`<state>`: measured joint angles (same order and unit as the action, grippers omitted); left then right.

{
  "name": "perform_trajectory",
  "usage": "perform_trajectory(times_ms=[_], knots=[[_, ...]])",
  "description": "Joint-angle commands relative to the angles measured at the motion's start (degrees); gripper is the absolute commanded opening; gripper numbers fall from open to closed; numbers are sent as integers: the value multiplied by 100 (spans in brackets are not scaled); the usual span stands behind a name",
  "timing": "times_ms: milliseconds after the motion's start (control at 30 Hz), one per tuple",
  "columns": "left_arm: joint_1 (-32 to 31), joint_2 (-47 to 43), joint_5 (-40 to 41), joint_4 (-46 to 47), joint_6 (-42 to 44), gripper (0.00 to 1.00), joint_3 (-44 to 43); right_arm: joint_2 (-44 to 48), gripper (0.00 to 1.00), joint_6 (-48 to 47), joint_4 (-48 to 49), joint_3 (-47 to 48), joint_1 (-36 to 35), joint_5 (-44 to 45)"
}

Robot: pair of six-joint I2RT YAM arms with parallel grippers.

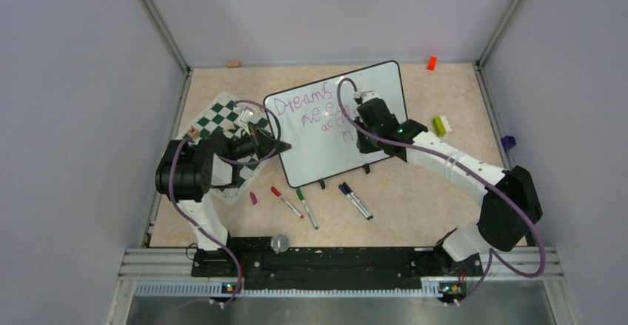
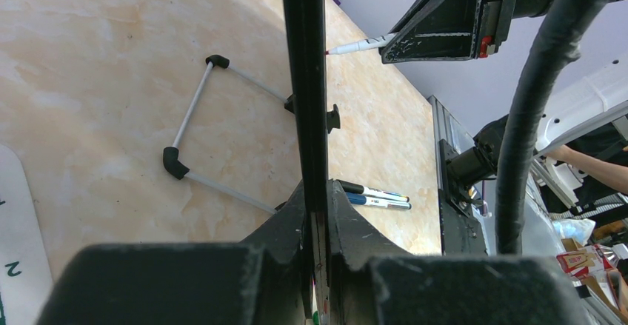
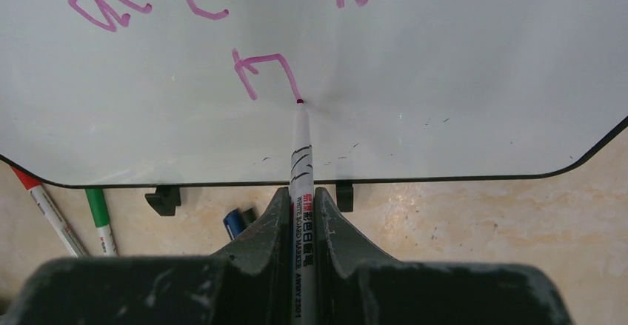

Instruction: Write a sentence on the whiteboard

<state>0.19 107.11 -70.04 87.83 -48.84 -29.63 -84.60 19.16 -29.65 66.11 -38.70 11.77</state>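
Left gripper clamping whiteboard edge, wire stand beside, right gripper holding marker, perhaps two pens by desk's near edge.

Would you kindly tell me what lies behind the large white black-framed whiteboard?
Behind the whiteboard, the left wrist view shows a grey U-shaped wire stand with black corners resting on the beige tabletop. From above, the board covers this area entirely.

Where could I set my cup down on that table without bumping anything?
Roomiest: the bare tabletop between the blue markers and the right arm. Also a back strip between the whiteboard, orange block and yellow-green block. Crowded: in front of the whiteboard, where the red marker and green marker lie, and the left side, with the chess mat and left arm.
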Motion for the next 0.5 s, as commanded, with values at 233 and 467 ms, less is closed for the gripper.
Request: perform_trajectory(times_ms=[233,467], knots=[[-58,49,-549,498,434,0,-16,507,0,-175,348,280,88,55],[-58,44,-558,498,436,0,-17,838,0,-247,406,140,168,-26]])
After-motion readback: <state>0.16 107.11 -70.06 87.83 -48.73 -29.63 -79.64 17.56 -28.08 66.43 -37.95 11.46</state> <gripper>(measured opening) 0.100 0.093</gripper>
